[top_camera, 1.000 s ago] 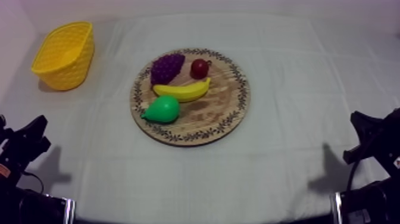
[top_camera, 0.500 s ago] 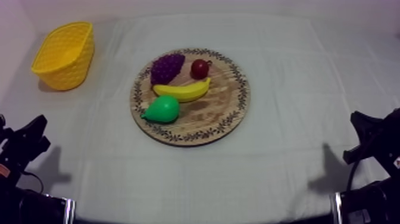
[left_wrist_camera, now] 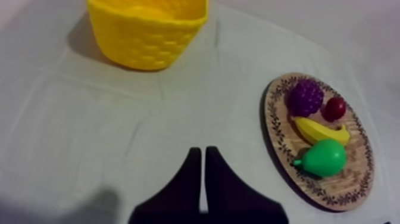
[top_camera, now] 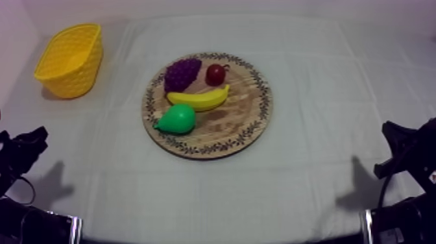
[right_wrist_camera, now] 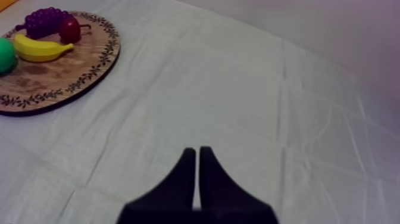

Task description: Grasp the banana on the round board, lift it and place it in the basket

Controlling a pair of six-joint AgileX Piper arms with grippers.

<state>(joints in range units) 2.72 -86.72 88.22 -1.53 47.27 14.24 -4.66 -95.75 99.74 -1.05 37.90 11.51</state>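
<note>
Top view: grapes (top_camera: 181, 73) and pear (top_camera: 176, 120) flank banana (top_camera: 198, 98).

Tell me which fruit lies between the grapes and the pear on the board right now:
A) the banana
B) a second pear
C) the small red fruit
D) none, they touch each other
A: in the top view the banana lies across the wooden board, with the bunch of grapes on its far side and the pear on its near side.
</note>
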